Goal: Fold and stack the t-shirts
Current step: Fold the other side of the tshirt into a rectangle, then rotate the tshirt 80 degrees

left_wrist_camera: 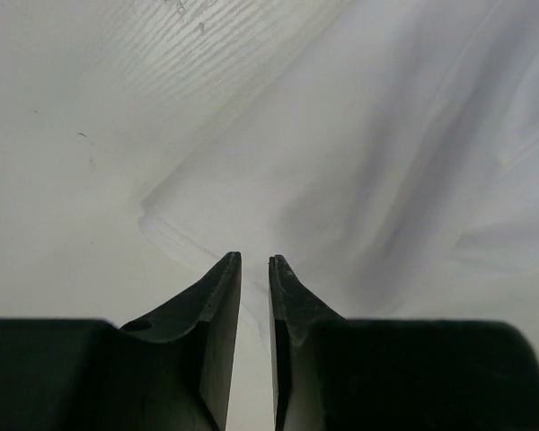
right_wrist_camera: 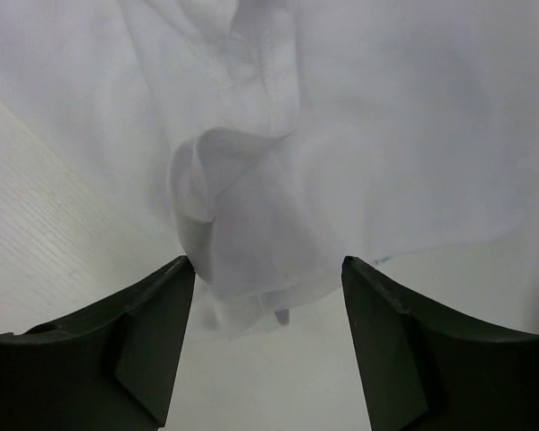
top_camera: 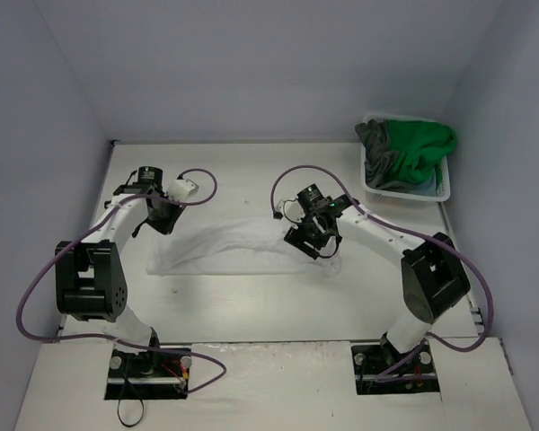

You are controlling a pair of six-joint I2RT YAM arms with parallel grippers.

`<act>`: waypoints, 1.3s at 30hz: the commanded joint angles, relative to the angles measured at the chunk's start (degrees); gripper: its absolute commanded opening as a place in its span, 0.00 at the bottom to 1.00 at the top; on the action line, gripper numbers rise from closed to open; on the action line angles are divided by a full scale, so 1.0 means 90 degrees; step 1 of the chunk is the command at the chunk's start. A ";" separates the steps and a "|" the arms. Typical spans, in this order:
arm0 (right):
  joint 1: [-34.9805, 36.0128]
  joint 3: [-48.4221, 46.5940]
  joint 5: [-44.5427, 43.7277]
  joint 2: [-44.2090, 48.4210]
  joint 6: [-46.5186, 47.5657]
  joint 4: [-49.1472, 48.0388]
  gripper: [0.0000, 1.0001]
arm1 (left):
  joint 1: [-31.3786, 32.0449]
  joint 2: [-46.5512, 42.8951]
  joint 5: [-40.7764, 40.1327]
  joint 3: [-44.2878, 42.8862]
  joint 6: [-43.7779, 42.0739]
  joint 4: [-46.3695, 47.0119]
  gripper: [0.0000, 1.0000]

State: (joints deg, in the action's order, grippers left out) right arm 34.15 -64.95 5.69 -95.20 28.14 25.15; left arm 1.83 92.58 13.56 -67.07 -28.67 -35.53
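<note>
Top view: seeing white t-shirt (top_camera: 238,250) spread flat mid-worktop (top_camera: 251,310), long axis running left-right, between the two arms. Left tool (top_camera: 162,220) at its far-left end, right tool (top_camera: 312,241) over its right end, so one tool per end, neither arm clearly nearer. Other t-shirts, green t-shirt (top_camera: 424,144) and dark grey t-shirt (top_camera: 375,144), heaped in white basket (top_camera: 442,190) at far right, well apart from the spread one, on the right arm's side. Left wrist view: left tool (left_wrist_camera: 251,260) with jaws nearly together, only a thin slit between; can't tell if clamped on cloth or not. White t-shirt (left_wrist_camera: 386,162) fanning out ahead and right of the tips, layered edge just beyond them, bare worktop (left_wrist_camera: 72,135) to the left. Right wrist view: right tool (right_wrist_camera: 268,265) with jaws wide apart, gripping nothing. Bunched fold (right_wrist_camera: 220,180) of the white t-shirt (right_wrist_camera: 404,135) dead ahead, roughly centred on the gap, lower edge reaching down between the tips; bare worktop (right_wrist_camera: 45,233) left of it and below. Judging the coming move: fold across the long axis, likely right end carried left toward the other tool. Hinges on right tool closing straight ahead on that bunch, no sideways correction called for. Risk as judged: catching only one layer of the rumple, leaving the end skewed.
</note>
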 commanded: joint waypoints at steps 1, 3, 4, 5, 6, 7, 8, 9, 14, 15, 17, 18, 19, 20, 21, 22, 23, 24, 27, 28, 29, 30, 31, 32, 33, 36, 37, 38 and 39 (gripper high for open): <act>-0.0025 -0.0352 -0.0125 0.0577 -0.0167 0.0097 0.64 | 0.0022 -0.0101 0.0095 -0.0292 0.0119 0.0041 0.15; -0.0035 -0.0371 -0.0067 0.0626 -0.0187 0.0097 0.63 | 0.0022 -0.0130 0.0095 -0.0244 0.0119 0.0041 0.14; -0.0035 -0.0391 -0.0008 0.0636 -0.0187 0.0097 0.60 | 0.0022 -0.0140 0.0095 -0.0214 0.0128 0.0070 0.14; -0.0064 -0.0401 0.0050 0.0626 -0.0178 0.0087 0.57 | 0.0022 -0.0159 0.0104 -0.0185 0.0128 0.0080 0.14; -0.0093 -0.0410 0.0244 0.0559 -0.0178 0.0077 0.53 | 0.0022 -0.0169 0.0133 -0.0117 0.0157 0.0119 0.14; -0.0142 -0.0430 0.0382 0.0490 -0.0197 0.0048 0.41 | 0.0022 -0.0179 0.0163 -0.0097 0.0177 0.0139 0.15; -0.0220 -0.0488 0.0509 0.0403 -0.0236 0.0048 0.34 | 0.0022 -0.0179 0.0173 -0.0068 0.0206 0.0149 0.14; -0.0230 -0.0498 0.0616 0.0228 -0.0246 0.0048 0.27 | 0.0022 -0.0169 0.0192 -0.0039 0.0216 0.0149 0.14; -0.0240 -0.0479 0.1076 -0.0271 -0.0236 -0.0089 0.07 | 0.0031 -0.0188 0.0222 0.0118 0.0275 0.0217 0.14; -0.0240 -0.0489 0.1144 -0.0407 -0.0236 -0.0118 0.07 | 0.0022 -0.0198 0.0212 0.0137 0.0265 0.0217 0.14; -0.0240 -0.0469 0.1290 -0.0506 -0.0236 -0.0147 0.07 | 0.0022 -0.0198 0.0202 0.0176 0.0265 0.0237 0.14; -0.0240 -0.0469 0.1340 -0.0593 -0.0226 -0.0157 0.07 | 0.0022 -0.0218 0.0192 0.0186 0.0265 0.0256 0.14; -0.0240 -0.0459 0.1427 -0.0672 -0.0236 -0.0167 0.07 | 0.0022 -0.0208 0.0202 0.0235 0.0265 0.0266 0.15; -0.0230 -0.0459 0.1486 -0.0672 -0.0236 -0.0167 0.07 | 0.0022 -0.0208 0.0202 0.0245 0.0265 0.0266 0.14; -0.0230 -0.0430 0.1564 -0.0721 -0.0246 -0.0186 0.06 | 0.0022 -0.0198 0.0212 0.0264 0.0275 0.0314 0.14; -0.0220 -0.0411 0.1642 -0.0750 -0.0275 -0.0187 0.06 | 0.0022 -0.0189 0.0212 0.0294 0.0265 0.0334 0.14; -0.0211 -0.0391 0.1759 -0.0789 -0.0285 -0.0196 0.06 | 0.0031 -0.0179 0.0241 0.0342 0.0275 0.0354 0.14; -0.0182 -0.0372 0.1770 -0.0867 -0.0295 -0.0216 0.06 | 0.0022 -0.0150 0.0251 0.0362 0.0285 0.0383 0.14; -0.0074 -0.0303 0.1604 -0.1053 -0.0227 -0.0226 0.07 | 0.0022 -0.0101 0.0319 0.0421 0.0295 0.0422 0.14; -0.0074 -0.0303 0.1536 -0.1111 -0.0207 -0.0216 0.07 | 0.0031 -0.0081 0.0329 0.0430 0.0294 0.0432 0.14; -0.0074 -0.0284 0.1468 -0.1228 -0.0149 -0.0216 0.07 | 0.0032 -0.0033 0.0329 0.0440 0.0285 0.0422 0.14; -0.0084 -0.0264 0.1361 -0.1268 -0.0100 -0.0216 0.07 | 0.0032 -0.0013 0.0329 0.0450 0.0275 0.0442 0.14; -0.0084 -0.0216 0.1311 -0.1307 -0.0061 -0.0216 0.07 | 0.0022 0.0007 0.0329 0.0469 0.0285 0.0451 0.14; -0.0113 -0.0177 0.1243 -0.1375 0.0036 -0.0216 0.07 | 0.0022 0.0036 0.0339 0.0518 0.0275 0.0500 0.14; -0.0132 -0.0157 0.1175 -0.1395 0.0057 -0.0216 0.07 | 0.0022 0.0036 0.0339 0.0547 0.0275 0.0510 0.14; -0.0288 -0.0059 0.0901 -0.1444 0.0096 -0.0216 0.07 | 0.0022 0.0124 0.0368 0.0664 0.0275 0.0578 0.14; -0.0337 -0.0059 0.0756 -0.1454 0.0096 -0.0206 0.07 | 0.0022 0.0143 0.0368 0.0684 0.0265 0.0607 0.14; -0.0396 -0.0040 0.0715 -0.1454 0.0086 -0.0196 0.07 | 0.0022 0.0240 0.0358 0.0704 0.0246 0.0627 0.14; -0.0503 -0.0049 0.0657 -0.1444 0.0076 -0.0196 0.07 | 0.0031 0.0299 0.0358 0.0704 0.0236 0.0618 0.14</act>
State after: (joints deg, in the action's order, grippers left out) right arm 32.32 -67.51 18.15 -106.54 27.31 22.41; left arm 1.83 94.54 15.68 -60.27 -26.50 -31.70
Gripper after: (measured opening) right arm 0.071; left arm 0.145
